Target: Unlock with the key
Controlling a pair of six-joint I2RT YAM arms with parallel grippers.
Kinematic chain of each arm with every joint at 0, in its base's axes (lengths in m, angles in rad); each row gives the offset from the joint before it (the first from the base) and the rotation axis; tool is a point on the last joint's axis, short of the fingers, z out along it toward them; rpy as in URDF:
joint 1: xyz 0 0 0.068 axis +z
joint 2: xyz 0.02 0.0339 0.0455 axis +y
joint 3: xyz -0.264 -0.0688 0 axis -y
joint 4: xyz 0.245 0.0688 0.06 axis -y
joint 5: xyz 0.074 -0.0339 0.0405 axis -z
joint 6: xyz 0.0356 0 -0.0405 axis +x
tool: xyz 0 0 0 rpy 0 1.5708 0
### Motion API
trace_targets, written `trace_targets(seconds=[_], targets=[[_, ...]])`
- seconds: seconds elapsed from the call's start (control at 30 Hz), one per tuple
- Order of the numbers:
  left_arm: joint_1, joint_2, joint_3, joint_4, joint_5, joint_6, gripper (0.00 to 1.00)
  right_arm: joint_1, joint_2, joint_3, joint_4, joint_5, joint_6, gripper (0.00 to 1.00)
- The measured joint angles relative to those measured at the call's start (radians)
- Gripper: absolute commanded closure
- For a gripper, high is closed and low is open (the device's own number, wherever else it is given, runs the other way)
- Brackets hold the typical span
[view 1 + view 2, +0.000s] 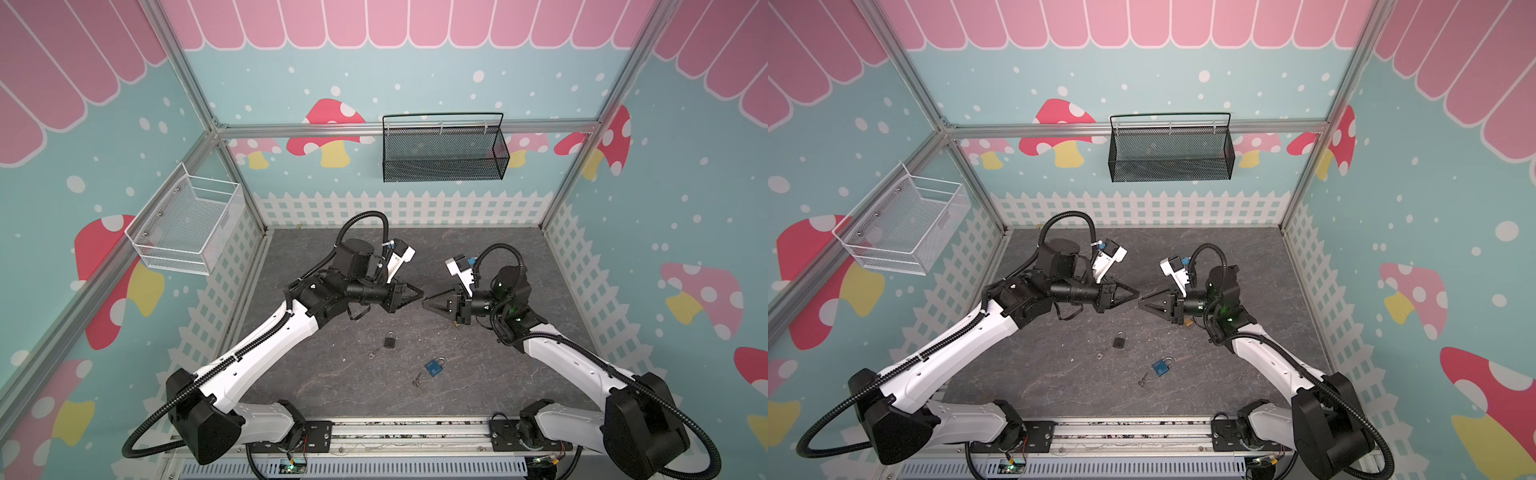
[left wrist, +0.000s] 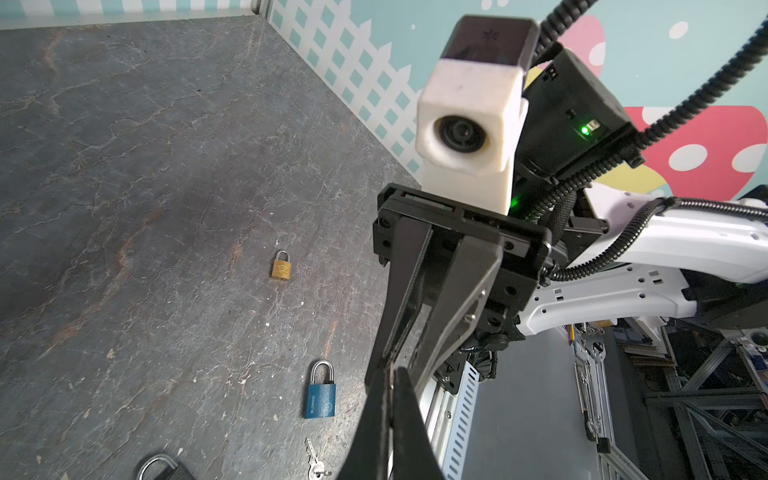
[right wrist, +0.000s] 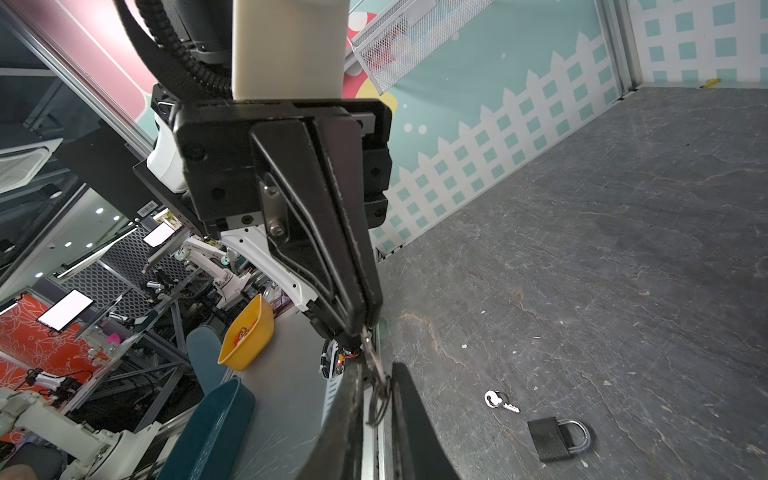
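Stereo pair overhead; wrist cameras (image 1: 402, 253) (image 1: 456, 267) face each other.

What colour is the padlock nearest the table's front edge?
The padlock is blue, clearest in the left wrist view.

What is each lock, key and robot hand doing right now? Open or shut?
Black square padlock: shackle shut.
Blue square padlock: shackle shut.
Small brass padlock: shackle shut.
Left gripper: shut on the small silver key, in the air.
Right gripper: fingers around that key's ring; grip unclear.
Silver key by black padlock: lying loose.
Silver key by blue padlock: lying loose.
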Motion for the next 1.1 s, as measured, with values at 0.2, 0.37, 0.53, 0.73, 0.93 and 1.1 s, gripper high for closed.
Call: trace_targets(seconds=[0.2, 0.37, 0.53, 0.73, 0.93, 1.1], targets=[[0.0, 0.0, 0.003, -0.003, 0.001, 0.003, 1.0, 0.0, 0.0, 0.009, 0.0, -0.003, -0.004, 0.88], [0.0, 0.0, 0.005, -0.004, 0.004, 0.011, 1.0, 0.0, 0.0, 0.009, -0.006, -0.008, -0.011, 0.95], [0.0, 0.0, 0.006, -0.013, 0.004, 0.018, 1.0, 0.0, 0.0, 0.01, -0.009, -0.014, -0.011, 0.99], [0.0, 0.0, 0.011, -0.025, 0.008, 0.026, 1.0, 0.0, 0.0, 0.01, -0.011, -0.019, -0.015, 1.0], [0.0, 0.008, 0.034, -0.042, 0.011, 0.027, 1.0, 0.0, -0.014, 0.01, -0.011, -0.013, -0.015, 1.0], [0.002, 0.009, 0.051, -0.044, -0.004, 0.027, 0.72, -0.015, -0.031, 0.01, -0.013, -0.008, -0.014, 1.0]])
